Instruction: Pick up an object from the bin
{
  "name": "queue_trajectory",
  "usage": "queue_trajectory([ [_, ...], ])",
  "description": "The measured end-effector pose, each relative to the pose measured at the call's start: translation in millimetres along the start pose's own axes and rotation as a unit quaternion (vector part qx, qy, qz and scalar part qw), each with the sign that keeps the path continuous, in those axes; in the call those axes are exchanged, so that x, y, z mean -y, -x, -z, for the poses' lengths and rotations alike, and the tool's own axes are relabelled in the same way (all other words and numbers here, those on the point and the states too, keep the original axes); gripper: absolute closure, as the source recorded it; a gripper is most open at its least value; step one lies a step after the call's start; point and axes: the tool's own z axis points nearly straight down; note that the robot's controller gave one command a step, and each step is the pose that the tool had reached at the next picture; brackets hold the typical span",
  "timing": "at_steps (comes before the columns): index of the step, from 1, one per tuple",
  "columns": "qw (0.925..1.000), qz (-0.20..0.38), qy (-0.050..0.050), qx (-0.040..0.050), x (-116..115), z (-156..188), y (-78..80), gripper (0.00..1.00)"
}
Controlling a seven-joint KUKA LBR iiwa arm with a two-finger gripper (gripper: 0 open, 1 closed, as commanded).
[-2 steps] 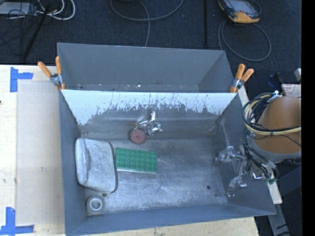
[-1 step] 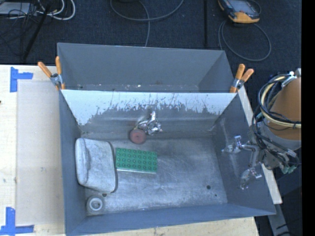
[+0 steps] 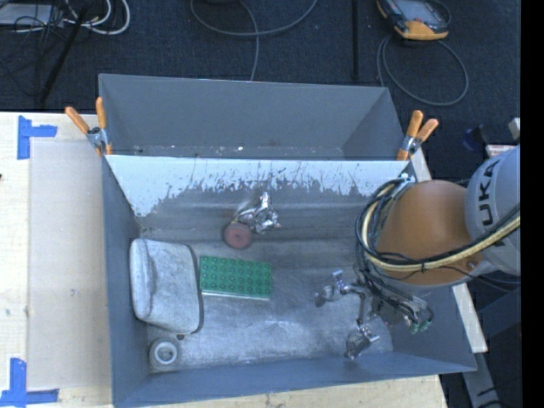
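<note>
Approach step, nothing picked yet. Gripper (image 3: pixel 346 319) low over bare bin (image 3: pixel 280 334) floor, well right of green plate (image 3: pixel 235 277). Fingers (image 3: pixel 360 343) spread wide, nothing between them. Nothing directly underneath, so can't name a target; nearest candidate: the plate.

Next move, as a guess: shift over one thing, centre fingers across its narrow side, descend, close.

Materials, all placed off the plate:
- Plate: thin studded plastic rectangle, lying flat; probably awkward to get an edge on.
- Grey block (image 3: pixel 166 286), just left: soft, fuzzy, rounded corners; likely squeezes well.
- Reddish disc (image 3: pixel 238 236), just beyond far edge: small, flat, round.
- Crumpled silver piece (image 3: pixel 260 214), further that way: shiny, irregular.
- Small grey ring (image 3: pixel 164 353), near-left.

Bin: dull scuffed sheet metal.
</note>
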Motion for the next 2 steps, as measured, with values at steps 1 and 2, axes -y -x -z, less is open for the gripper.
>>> queue_trajectory([
  [1,0.999,0.045,-0.002,0.005,-110,30,55.5,0.0],
  [2,0.9982,0.059,-0.003,0.0075,-94,-37,116.0,0.0],
])
